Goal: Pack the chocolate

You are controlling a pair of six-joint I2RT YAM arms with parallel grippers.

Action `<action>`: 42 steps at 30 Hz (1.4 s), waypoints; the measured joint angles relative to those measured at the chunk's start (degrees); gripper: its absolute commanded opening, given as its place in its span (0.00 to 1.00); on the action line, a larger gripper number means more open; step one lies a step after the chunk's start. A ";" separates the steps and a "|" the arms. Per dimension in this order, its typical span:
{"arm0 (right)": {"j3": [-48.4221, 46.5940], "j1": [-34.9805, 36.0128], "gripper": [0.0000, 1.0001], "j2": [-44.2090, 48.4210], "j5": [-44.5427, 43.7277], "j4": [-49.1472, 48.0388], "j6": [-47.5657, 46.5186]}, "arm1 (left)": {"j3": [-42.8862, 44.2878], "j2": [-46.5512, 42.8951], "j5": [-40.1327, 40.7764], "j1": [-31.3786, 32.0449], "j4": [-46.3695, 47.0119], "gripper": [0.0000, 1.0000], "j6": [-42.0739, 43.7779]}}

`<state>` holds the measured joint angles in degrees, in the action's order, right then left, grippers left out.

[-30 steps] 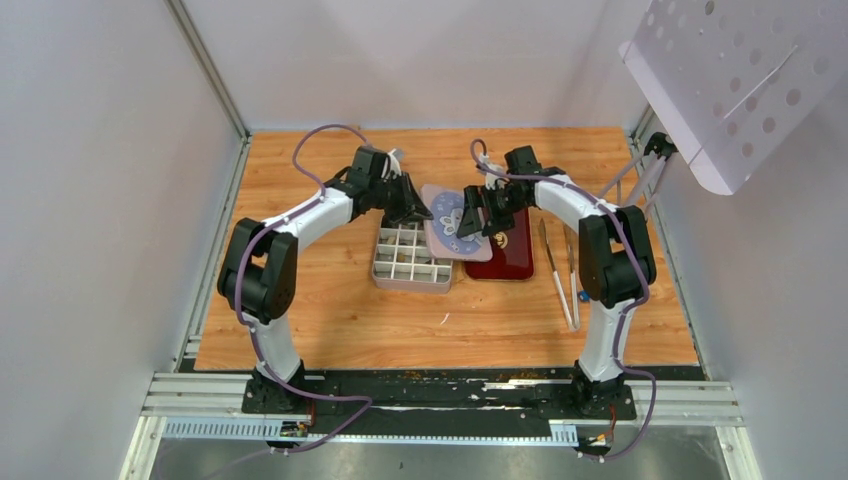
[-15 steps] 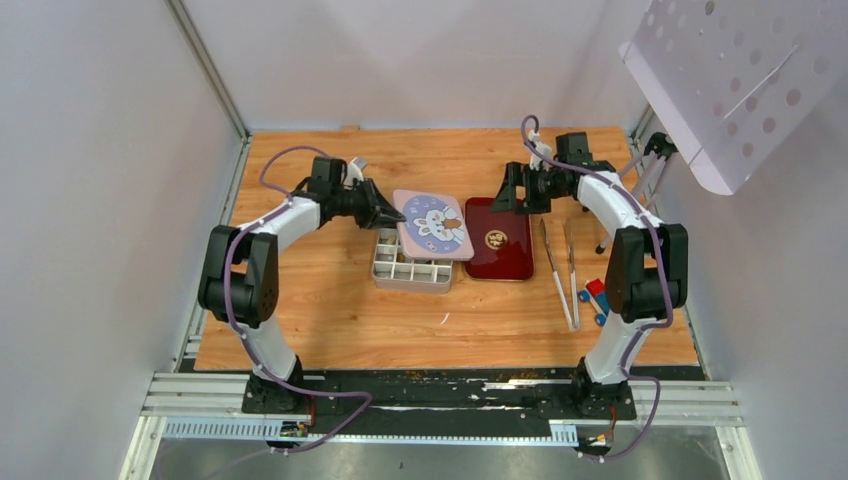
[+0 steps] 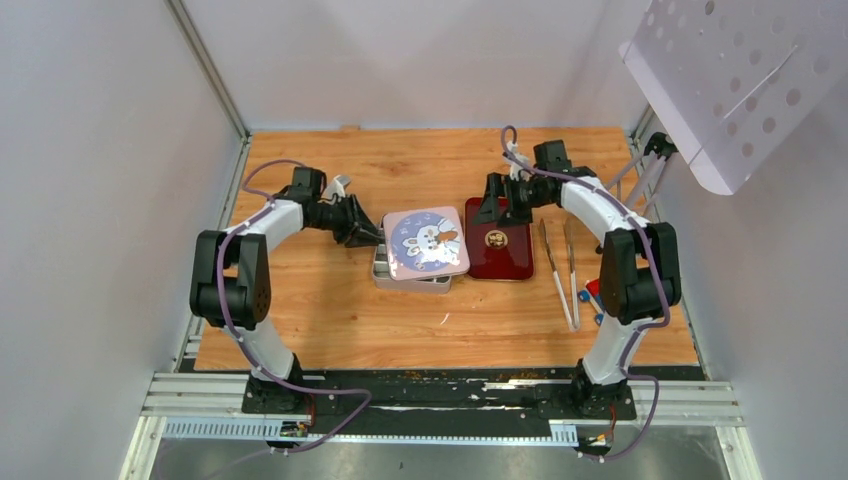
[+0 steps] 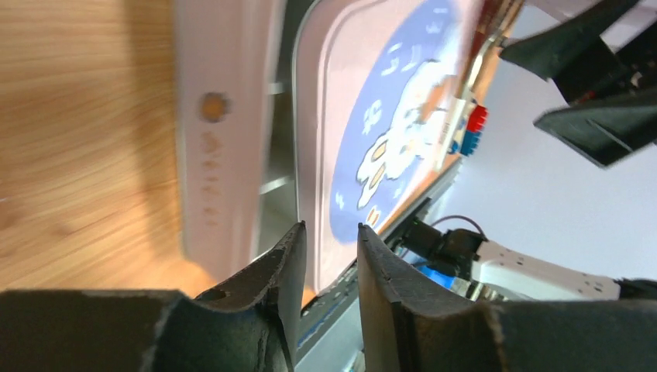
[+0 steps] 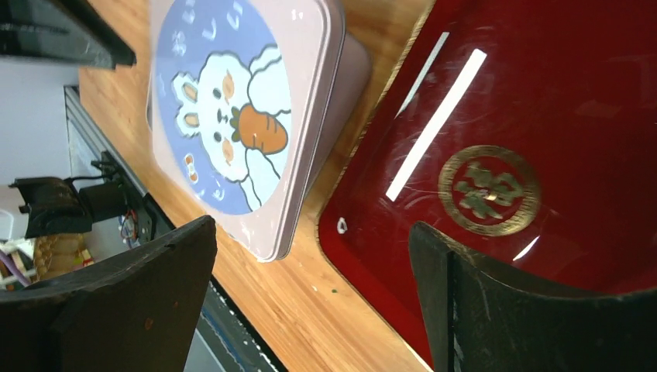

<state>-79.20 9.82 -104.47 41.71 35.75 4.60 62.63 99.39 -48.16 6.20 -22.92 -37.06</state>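
**Chocolate out of sight; rabbit lid lying over the tin**

The chocolate is not showing in any of the three views. The compartments where pieces might be sitting are covered almost entirely, so what they are holding cannot be told.

The cover is a pink square lid [image 3: 427, 240] with rounded corners, carrying a blue round panel with a white rabbit and a carrot. It is lying face up over the grey compartment tin [image 3: 412, 282], set off toward the far right. The tin's near wall and left edge are showing past it. The left wrist view is picking up a narrow strip of dividers beside the lid's edge. Whether the lid is seated or only resting on top cannot be told.

The left gripper [image 4: 331, 231] is pointing at the lid's left edge, just beside it. Its fingers are standing slightly parted with a narrow gap, and nothing is lying between them. Contact with the lid cannot be confirmed.

A dark red glossy tray [image 3: 510, 255] with a gold emblem is lying just beside the lid on the right. The right gripper [image 5: 311, 226] is hovering over the tray's far left part, fingers spread wide and holding nothing.

Further right, long metal tongs [image 3: 558, 272] are lying on the wooden table [image 3: 330, 310]. A small red-and-blue block [image 3: 594, 292] is sitting near them, partly hidden behind the right arm.
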 measured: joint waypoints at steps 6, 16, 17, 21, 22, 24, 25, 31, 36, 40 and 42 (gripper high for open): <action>1.62 5.51 0.94 -0.04 0.37 -0.61 1.31 | 0.09 -0.11 5.60 -3.34 -4.90 0.43 5.79; 2.75 9.53 0.92 -2.01 -2.34 -0.74 1.29 | 1.18 -2.43 11.91 -3.28 -5.05 0.54 12.00; 2.69 9.64 0.92 -2.29 -2.75 -0.81 1.22 | 1.18 -2.51 12.13 -3.28 -4.37 0.59 12.11; 0.98 10.21 0.89 -4.63 -5.07 -0.70 0.63 | 1.31 -2.47 12.61 -3.19 0.70 0.64 11.56; 0.48 10.29 0.88 -5.09 -5.70 -0.70 0.42 | 1.75 -2.23 12.70 -3.08 1.84 0.65 11.43; -0.50 10.32 0.85 -5.95 -7.21 -0.70 -0.09 | 4.42 -0.74 13.16 -2.71 2.82 0.65 11.28; -0.79 10.32 0.85 -6.16 -7.69 -0.70 -0.26 | 6.32 0.46 13.62 -2.10 3.37 0.65 11.32; -2.45 10.43 0.77 -6.97 -8.44 -0.79 -1.42 | 15.78 7.17 15.80 1.64 5.97 0.65 11.82; -3.63 10.71 0.72 -6.99 -8.39 -0.76 -2.56 | 21.20 12.52 17.31 4.46 6.03 0.64 13.05; -3.78 10.95 0.69 -7.04 -8.26 -0.81 -3.17 | 22.91 15.23 19.10 6.19 5.68 0.61 14.60; -3.78 11.17 0.67 -7.21 -8.24 -0.81 -3.28 | 23.06 16.06 19.91 6.73 5.42 0.58 15.30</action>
<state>-82.98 20.99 -111.68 33.47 34.94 1.32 85.69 115.46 -28.25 12.93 -17.50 -21.76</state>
